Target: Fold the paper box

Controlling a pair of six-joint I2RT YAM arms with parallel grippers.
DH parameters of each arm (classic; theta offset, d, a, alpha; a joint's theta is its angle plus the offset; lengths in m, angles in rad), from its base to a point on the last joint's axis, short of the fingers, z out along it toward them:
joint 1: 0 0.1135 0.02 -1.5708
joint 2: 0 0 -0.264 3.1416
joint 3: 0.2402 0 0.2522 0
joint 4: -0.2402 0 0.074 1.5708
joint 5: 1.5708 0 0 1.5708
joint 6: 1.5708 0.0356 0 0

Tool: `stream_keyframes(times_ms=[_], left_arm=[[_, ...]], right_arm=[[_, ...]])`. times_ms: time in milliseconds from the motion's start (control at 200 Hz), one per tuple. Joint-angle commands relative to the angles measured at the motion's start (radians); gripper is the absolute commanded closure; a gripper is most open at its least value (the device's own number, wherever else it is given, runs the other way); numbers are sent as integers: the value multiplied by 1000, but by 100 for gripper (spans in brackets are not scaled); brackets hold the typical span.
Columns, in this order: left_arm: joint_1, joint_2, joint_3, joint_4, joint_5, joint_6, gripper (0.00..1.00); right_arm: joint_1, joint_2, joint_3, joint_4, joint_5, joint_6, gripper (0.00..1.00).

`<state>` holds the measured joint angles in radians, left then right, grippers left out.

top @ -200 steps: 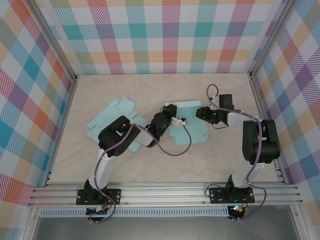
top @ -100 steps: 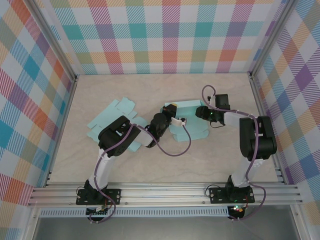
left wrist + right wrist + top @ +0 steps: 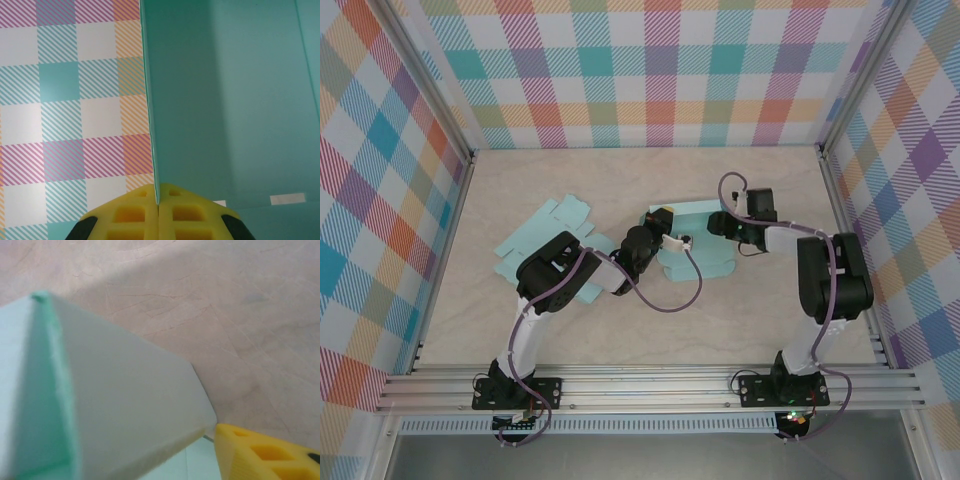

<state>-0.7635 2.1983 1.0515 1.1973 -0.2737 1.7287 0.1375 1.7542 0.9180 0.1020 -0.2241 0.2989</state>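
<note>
From above, I see the paper box (image 3: pixel 712 262) near the middle of the table (image 3: pixel 620 330), a little toward 3 o'clock from centre. It is pale teal and partly raised. A flat teal cut-out sheet (image 3: pixel 542 232) lies well apart from it toward 9 o'clock, partly under my left arm.

My left gripper (image 3: pixel 666 238) meets the box at its 9 o'clock side. On the left wrist camera the left gripper (image 3: pixel 157 194) has its yellow fingers (image 3: pixel 130 215) pressed together on the thin edge of an upright teal panel of the box (image 3: pixel 225 100). The panel runs away toward 12 o'clock, with the plaid wall (image 3: pixel 70 100) behind it at 9 o'clock.

My right gripper (image 3: pixel 722 222) sits at the box's 1 o'clock corner. The right wrist camera shows one yellow finger (image 3: pixel 260 455) at 5 o'clock, just beside a folded corner of the box (image 3: pixel 125 405). I cannot tell whether it touches. Only one finger shows, but these jaws are spread.
</note>
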Motion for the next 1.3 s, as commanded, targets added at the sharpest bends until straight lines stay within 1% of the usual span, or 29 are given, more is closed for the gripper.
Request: stream_keyframes(times_ms=[0, 295, 355, 445, 575, 680, 795, 950, 1070, 1295], left_arm=[[3, 20, 11, -77, 22, -4, 100], [17, 14, 7, -67, 25, 5, 100], [17, 14, 6, -66, 29, 6, 100], [16, 16, 8, -65, 30, 6, 100], [15, 19, 7, -67, 36, 6, 100], [15, 23, 7, -66, 39, 8, 100], [16, 26, 8, -65, 38, 14, 100], [16, 26, 14, -69, 40, 19, 100], [16, 27, 18, -71, 41, 19, 100], [15, 34, 27, -82, 38, 14, 100]], right_arm=[[4, -119, -59, -1, 5, 3, 36], [-5, -378, -191, -101, -28, -8, 29], [-21, -414, -191, -120, -19, -12, 28], [-73, -430, -171, -159, 27, 3, 31], [-176, -387, -133, -168, 31, 50, 38], [-209, -281, -52, -204, 22, 32, 42], [-209, -140, 51, -216, -60, -15, 47], [-204, -15, 136, -207, -123, -34, 46], [-174, 6, 169, -221, -132, -63, 45], [-120, -3, 161, -232, -146, -83, 43]])
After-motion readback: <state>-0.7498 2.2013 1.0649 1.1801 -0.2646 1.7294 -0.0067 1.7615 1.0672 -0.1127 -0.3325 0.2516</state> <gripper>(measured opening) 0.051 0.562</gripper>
